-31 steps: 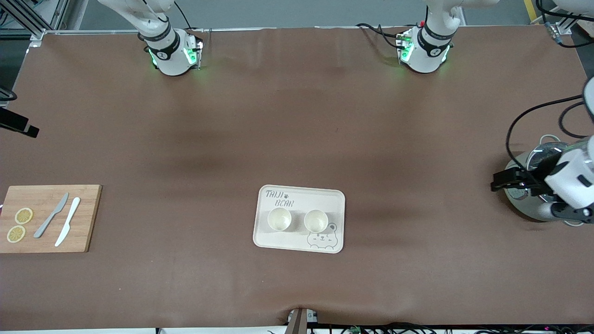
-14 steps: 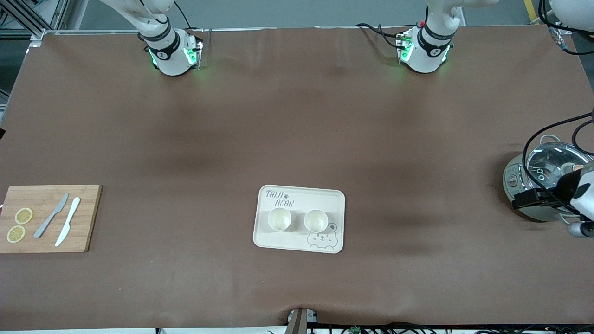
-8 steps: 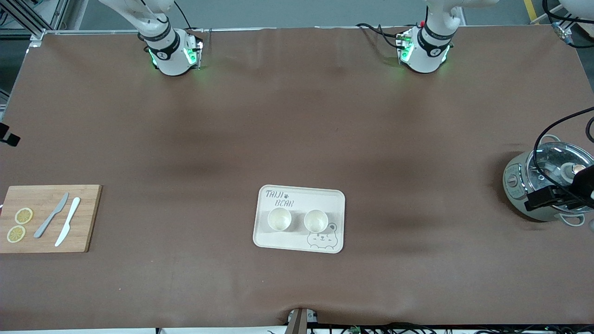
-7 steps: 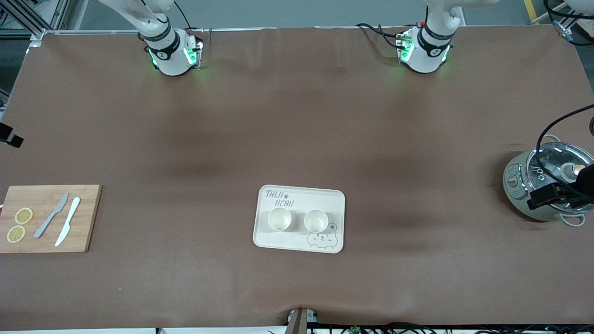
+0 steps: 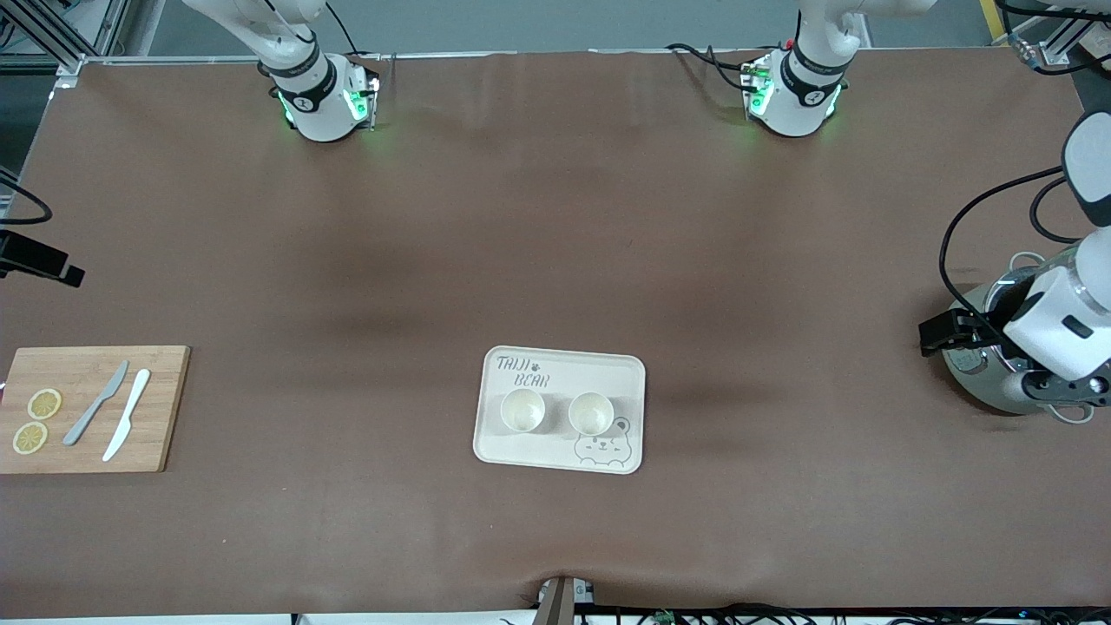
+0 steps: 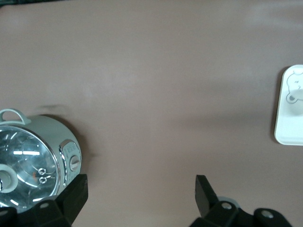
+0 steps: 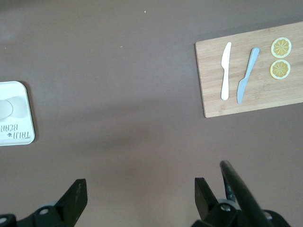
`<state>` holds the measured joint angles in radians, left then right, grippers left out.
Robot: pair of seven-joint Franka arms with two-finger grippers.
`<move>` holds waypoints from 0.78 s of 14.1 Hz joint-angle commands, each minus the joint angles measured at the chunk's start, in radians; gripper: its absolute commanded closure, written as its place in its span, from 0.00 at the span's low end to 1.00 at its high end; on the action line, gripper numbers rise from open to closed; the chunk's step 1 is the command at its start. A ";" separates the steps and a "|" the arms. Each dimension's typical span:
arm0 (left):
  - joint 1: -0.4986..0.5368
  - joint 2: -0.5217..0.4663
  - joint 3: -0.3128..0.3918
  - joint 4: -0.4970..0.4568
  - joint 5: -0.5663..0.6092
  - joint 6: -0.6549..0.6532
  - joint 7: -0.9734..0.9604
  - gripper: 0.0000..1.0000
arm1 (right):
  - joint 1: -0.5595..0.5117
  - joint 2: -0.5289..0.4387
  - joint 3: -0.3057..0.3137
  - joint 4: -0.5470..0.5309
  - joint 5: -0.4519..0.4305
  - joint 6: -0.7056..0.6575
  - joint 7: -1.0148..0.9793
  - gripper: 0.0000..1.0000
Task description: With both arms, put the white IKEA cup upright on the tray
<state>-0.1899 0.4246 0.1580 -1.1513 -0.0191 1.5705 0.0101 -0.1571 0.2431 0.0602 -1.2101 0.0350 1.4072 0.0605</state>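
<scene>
Both white cups (image 5: 522, 410) stand upright on the tray (image 5: 627, 371). Your left gripper (image 6: 141, 198) over the cooker (image 6: 33, 161) and right gripper (image 7: 140, 197) hang wide open, empty; retract clear, leaving the tray undisturbed.

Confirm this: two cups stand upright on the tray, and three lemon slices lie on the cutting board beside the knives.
Not quite: the cutting board holds two lemon slices, not three, as the front view shows. Both cups do stand upright on the tray, and the knives lie beside the slices.
</scene>
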 commanded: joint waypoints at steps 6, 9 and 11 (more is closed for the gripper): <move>0.016 -0.021 -0.008 -0.024 0.024 0.002 0.018 0.00 | 0.002 -0.005 -0.002 -0.065 -0.029 0.053 -0.025 0.00; 0.027 -0.018 -0.008 -0.021 0.010 0.020 0.018 0.00 | 0.002 -0.007 -0.003 -0.092 -0.032 0.068 -0.024 0.00; 0.023 -0.014 -0.008 -0.022 -0.010 0.023 0.001 0.00 | -0.004 -0.027 -0.003 -0.181 -0.032 0.146 -0.025 0.00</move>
<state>-0.1678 0.4243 0.1574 -1.1560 -0.0201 1.5805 0.0189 -0.1569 0.2471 0.0575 -1.3005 0.0181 1.4913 0.0459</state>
